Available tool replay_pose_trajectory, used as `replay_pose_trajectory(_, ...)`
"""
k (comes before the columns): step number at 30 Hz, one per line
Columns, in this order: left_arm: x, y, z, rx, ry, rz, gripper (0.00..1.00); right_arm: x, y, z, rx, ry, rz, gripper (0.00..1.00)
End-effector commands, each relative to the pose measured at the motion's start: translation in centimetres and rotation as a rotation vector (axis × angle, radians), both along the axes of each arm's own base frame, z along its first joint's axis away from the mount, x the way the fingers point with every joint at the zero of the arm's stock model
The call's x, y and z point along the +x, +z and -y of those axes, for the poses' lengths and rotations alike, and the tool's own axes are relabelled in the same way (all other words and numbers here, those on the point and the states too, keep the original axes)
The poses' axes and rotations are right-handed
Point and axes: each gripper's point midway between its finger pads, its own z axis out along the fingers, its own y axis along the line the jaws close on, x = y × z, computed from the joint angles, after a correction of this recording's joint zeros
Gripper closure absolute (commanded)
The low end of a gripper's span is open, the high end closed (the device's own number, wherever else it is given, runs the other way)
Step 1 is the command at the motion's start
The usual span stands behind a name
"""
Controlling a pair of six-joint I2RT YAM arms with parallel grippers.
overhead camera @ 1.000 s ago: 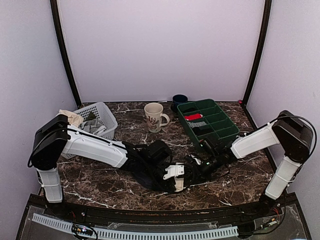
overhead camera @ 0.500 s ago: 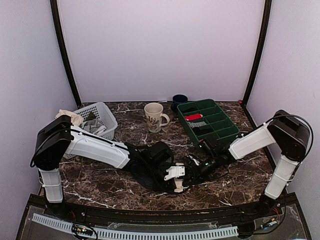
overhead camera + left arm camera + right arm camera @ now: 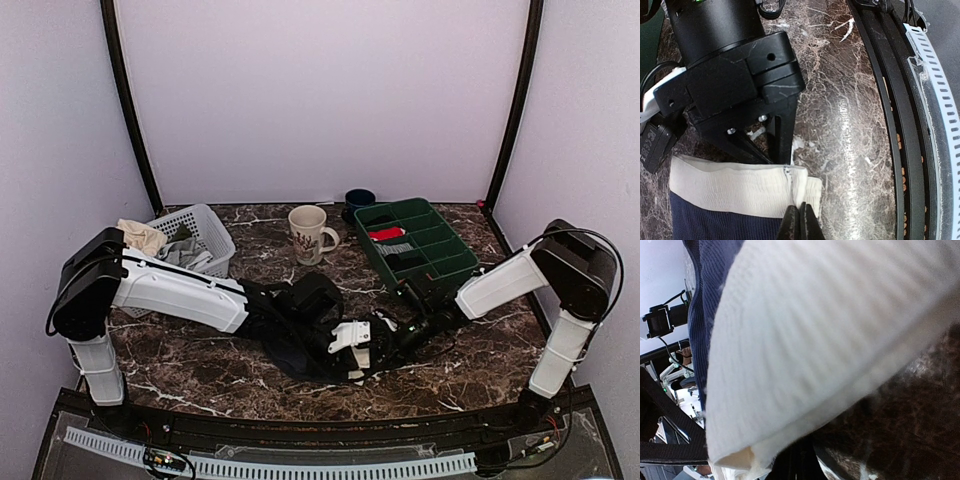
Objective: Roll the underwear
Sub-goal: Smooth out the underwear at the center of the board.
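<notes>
The underwear (image 3: 300, 345) is dark navy cloth with a cream-white waistband (image 3: 352, 338), lying at the table's front centre. In the left wrist view the waistband (image 3: 735, 187) runs across the bottom with navy cloth (image 3: 715, 225) below it. My left gripper (image 3: 801, 222) is shut on the waistband's right end. My right gripper (image 3: 388, 335) reaches in from the right; its black fingers (image 3: 782, 135) pinch the waistband's far edge. In the right wrist view the waistband (image 3: 815, 340) fills the frame, the navy cloth (image 3: 707, 285) shows at upper left, and the right gripper (image 3: 800, 465) is shut beneath the cloth.
A cream mug (image 3: 310, 233) stands behind centre, with a dark blue cup (image 3: 359, 199) further back. A green divided tray (image 3: 448, 262) with small rolled bundles sits at the right. A white basket (image 3: 200, 225) of clothes is at the left. The table's front rail (image 3: 900, 125) is close.
My left gripper has moved up a little, carrying the waistband end with it. The left arm has drawn back slightly.
</notes>
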Motion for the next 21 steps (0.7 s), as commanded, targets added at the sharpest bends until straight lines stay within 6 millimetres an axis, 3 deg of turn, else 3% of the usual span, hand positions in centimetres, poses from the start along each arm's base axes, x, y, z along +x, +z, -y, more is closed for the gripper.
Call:
replay_pose_trajectory(1,-1.1,-0.8,0.1,0.001,-0.028,-0.039,1.0,-0.9,-2.2,1.1,-0.102,0.002,-0.022,0.99)
replay_pose_trajectory(11,-2.5,-5.5,-1.3,0.094,-0.043,-0.11,1.0,-0.3,-1.6,1.7,-0.141,0.015,0.023,0.99)
replay_pose_trajectory(17,-2.7,-6.5,-1.8,0.116,-0.03,-0.131,0.99,0.6,-0.3,3.0,-0.161,0.011,0.062,0.96)
replay_pose_trajectory(21,-2.6,-6.4,-1.9,0.118,-0.013,-0.133,0.89,1.0,1.7,2.8,-0.147,0.033,0.096,0.9)
